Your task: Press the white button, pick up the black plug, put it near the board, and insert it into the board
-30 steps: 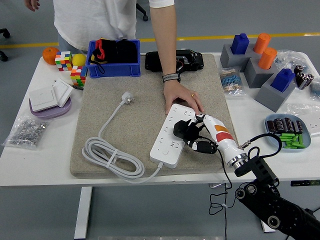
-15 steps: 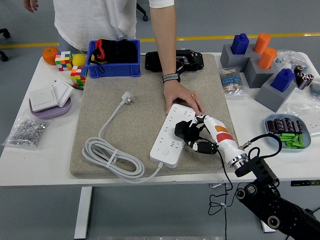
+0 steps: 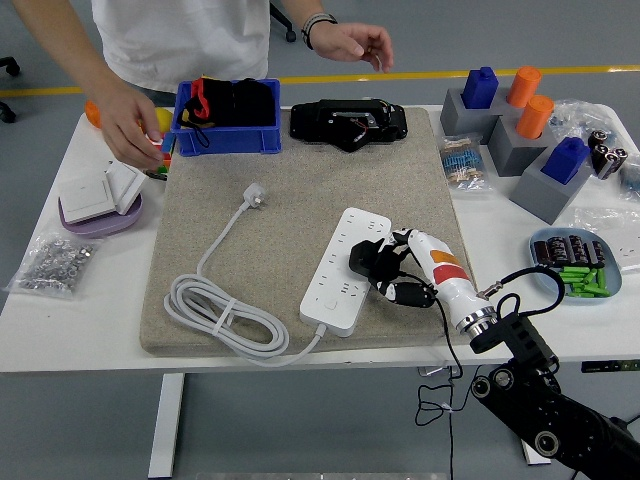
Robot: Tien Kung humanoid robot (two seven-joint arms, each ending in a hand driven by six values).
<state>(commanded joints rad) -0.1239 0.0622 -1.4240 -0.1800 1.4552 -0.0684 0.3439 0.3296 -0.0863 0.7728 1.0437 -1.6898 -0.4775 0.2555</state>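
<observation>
Left robot arm was out of frame. At far left, a person's hand (image 3: 130, 128) reached down by the cubes at the mat's corner; the other hand (image 3: 350, 42) was raised above the table's far edge, off the board. White cable (image 3: 215, 310) lay coiled on the grey mat (image 3: 290, 190), its own white plug (image 3: 257, 194) loose and unplugged. White power board (image 3: 347, 270) sat mid-mat, angled. Black plug (image 3: 365, 258) was at the board's right side, over the sockets, with the right hand (image 3: 400, 270) curled around it, fingers closed on the plug. Judged progress: pick-up done, plug brought to the board, insertion in hand. Couldn't tell if the prongs were seated or only resting on the socket face. Button press can't be confirmed from this view. Left to do: push the plug fully home, then let go.
</observation>
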